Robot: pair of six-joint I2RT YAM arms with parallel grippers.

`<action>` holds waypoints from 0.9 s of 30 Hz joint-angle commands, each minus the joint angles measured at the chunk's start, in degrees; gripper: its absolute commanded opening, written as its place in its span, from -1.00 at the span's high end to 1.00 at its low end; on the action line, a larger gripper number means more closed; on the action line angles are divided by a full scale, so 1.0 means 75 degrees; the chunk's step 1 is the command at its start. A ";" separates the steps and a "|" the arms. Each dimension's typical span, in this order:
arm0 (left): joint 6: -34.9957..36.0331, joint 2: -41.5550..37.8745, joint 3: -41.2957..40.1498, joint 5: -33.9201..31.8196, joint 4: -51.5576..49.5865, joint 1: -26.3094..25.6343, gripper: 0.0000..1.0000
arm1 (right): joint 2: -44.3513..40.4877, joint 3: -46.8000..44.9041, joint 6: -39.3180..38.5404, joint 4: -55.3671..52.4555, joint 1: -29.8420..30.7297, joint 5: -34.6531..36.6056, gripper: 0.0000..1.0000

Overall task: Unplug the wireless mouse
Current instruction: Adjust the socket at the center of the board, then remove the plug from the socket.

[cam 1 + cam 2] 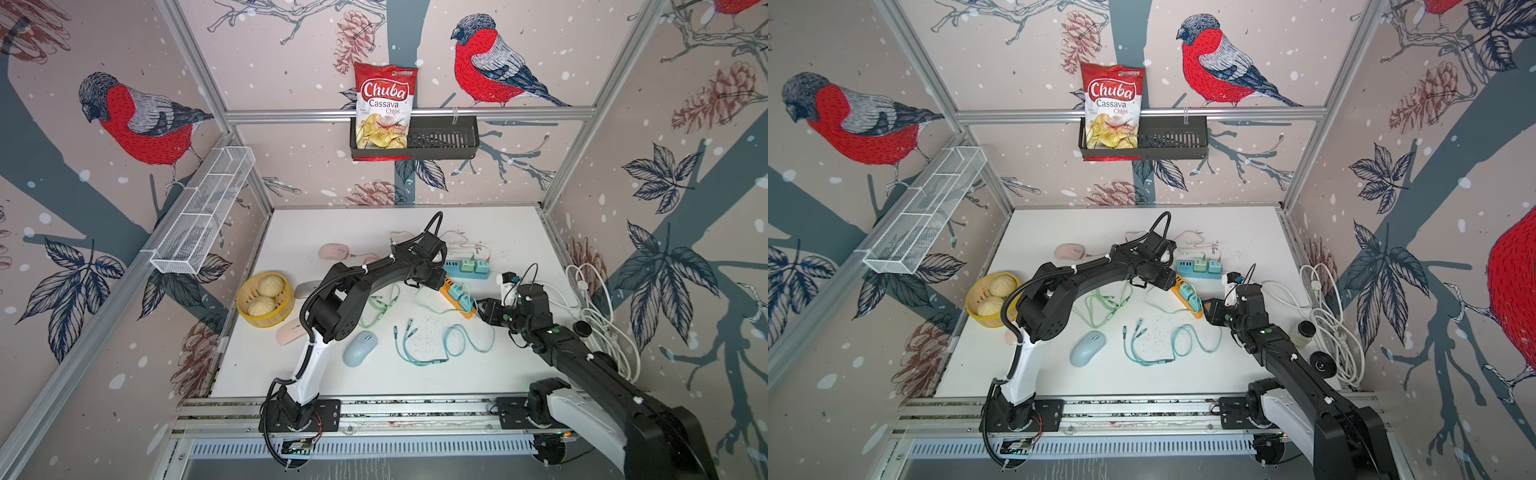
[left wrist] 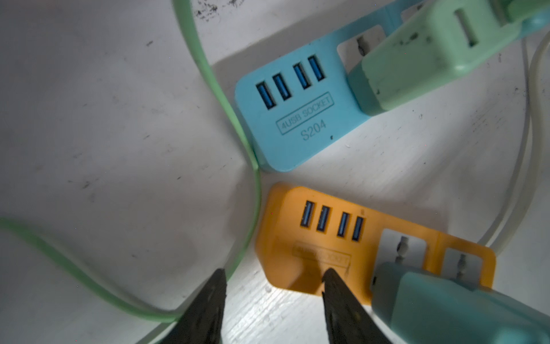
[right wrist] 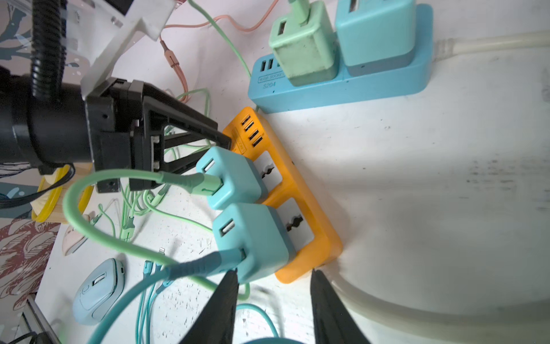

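Bird-patterned walls are enclosing a white worktop [image 1: 478,374]. On it, the left pincer [image 2: 273,272] is hovering with its fingers standing apart and nothing between them. It is sitting at the 10 o'clock end of an orange plastic power strip [image 2: 282,226], just by the strip's four USB ports. The right pincer [image 3: 274,271] is also gaping and gripping nothing. Its tips are flanking the strip's 4 o'clock end, though I cannot tell whether they are touching it.

Two teal cube chargers [image 3: 235,178] are sitting plugged into the orange strip. A mint green cable [image 3: 125,173] is running into the one nearer the left pincer, and a teal cable [image 3: 181,267] into the one nearer the right pincer. A sky-blue plastic power strip [image 2: 285,152] is lying just at 12 o'clock of the orange one, carrying a pale green cube charger [image 2: 416,68].

The pale blue wireless mouse [image 1: 360,348] is lying at 8 o'clock from the orange strip, well apart from both pincers. The teal cable's loose connector ends are resting near it at 3 o'clock, not touching it. A pink mouse [image 1: 332,251] is lying at 10 o'clock, with a pink cord trailing from it. A yellow bamboo steamer [image 1: 266,323] holding two buns is sitting at the worktop's 9 o'clock edge.
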 commanded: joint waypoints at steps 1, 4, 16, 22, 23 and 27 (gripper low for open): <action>-0.0026 0.0134 0.0139 0.0018 -0.0134 -0.0006 -0.08 | -0.0022 -0.0050 -0.0146 0.0191 0.0136 0.0210 0.15; -0.0007 0.0245 0.0190 -0.0056 -0.0212 -0.0006 -0.08 | -0.0022 -0.0078 -0.0150 0.0234 0.0229 0.0377 0.15; 0.0042 0.0345 -0.0137 -0.0103 -0.0131 -0.0006 -0.07 | 0.0710 0.0064 -0.0163 0.0365 0.0549 0.0705 0.18; 0.0044 0.0356 -0.0246 -0.0087 -0.0089 -0.0017 -0.06 | 0.0750 0.0184 -0.0280 0.0368 0.0709 0.0688 0.04; 0.0042 0.0350 -0.0267 -0.0092 -0.0078 -0.0017 -0.06 | 0.0789 0.0242 -0.0292 0.0356 0.0763 0.0701 -0.04; 0.0042 0.0342 -0.0269 -0.0080 -0.0078 -0.0017 -0.07 | 0.0968 0.0381 -0.0322 0.0361 0.0906 0.0882 -0.19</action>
